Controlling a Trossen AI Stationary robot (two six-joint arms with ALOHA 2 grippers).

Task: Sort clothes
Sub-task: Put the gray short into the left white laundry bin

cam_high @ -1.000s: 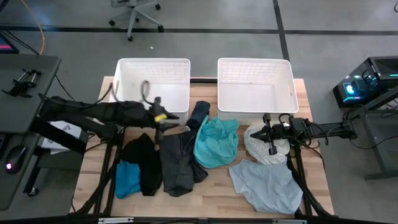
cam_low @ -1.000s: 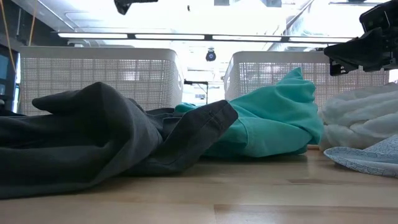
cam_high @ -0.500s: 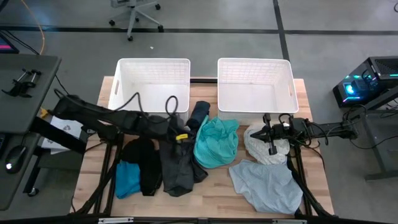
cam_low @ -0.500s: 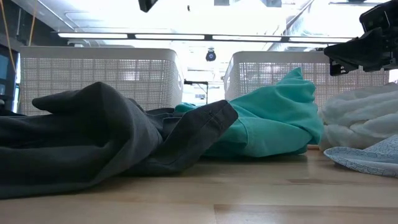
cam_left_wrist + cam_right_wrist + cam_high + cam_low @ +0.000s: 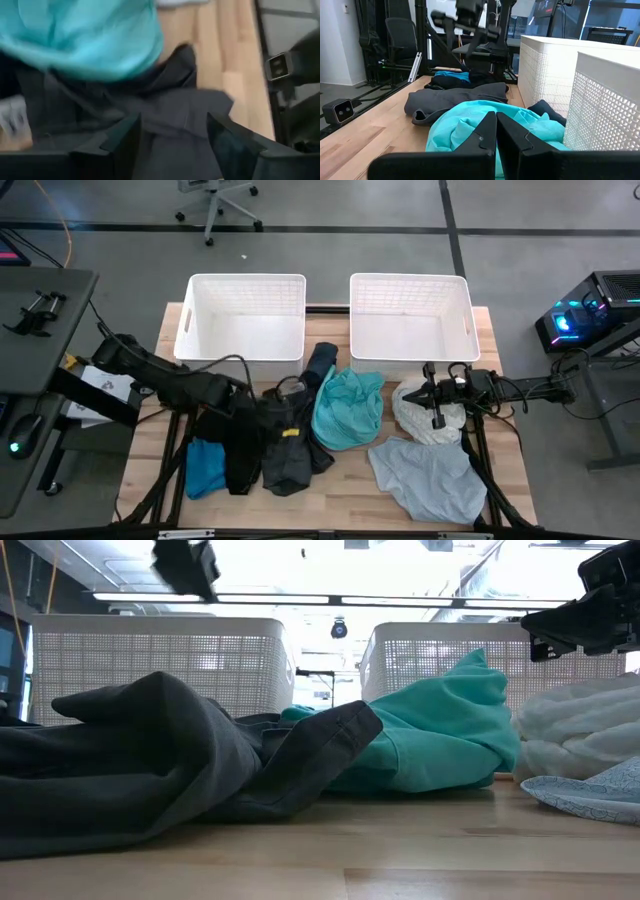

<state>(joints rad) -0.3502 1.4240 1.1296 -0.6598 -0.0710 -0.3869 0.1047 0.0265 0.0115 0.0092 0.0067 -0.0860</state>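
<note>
Several clothes lie on the table: charcoal grey (image 5: 285,448), black (image 5: 232,442), turquoise blue (image 5: 205,468), teal (image 5: 347,408), navy (image 5: 320,365), white (image 5: 420,420) and pale blue (image 5: 430,478). My left gripper (image 5: 290,425) hangs open above the charcoal grey garment (image 5: 170,107), its fingers pointing down and clear of the cloth; it also shows high in the low view (image 5: 185,565). My right gripper (image 5: 437,418) is shut and empty, held level above the white garment (image 5: 580,730), pointing toward the teal garment (image 5: 470,125).
Two white slatted baskets stand at the table's far edge, one on the left (image 5: 245,315) and one on the right (image 5: 410,315). Bare wood shows along the near edge (image 5: 345,495). An office chair (image 5: 220,200) stands on the floor beyond the table.
My left gripper has gone from beside the left basket toward the table's near edge and right, and come down over the charcoal grey garment. No garment has moved.
</note>
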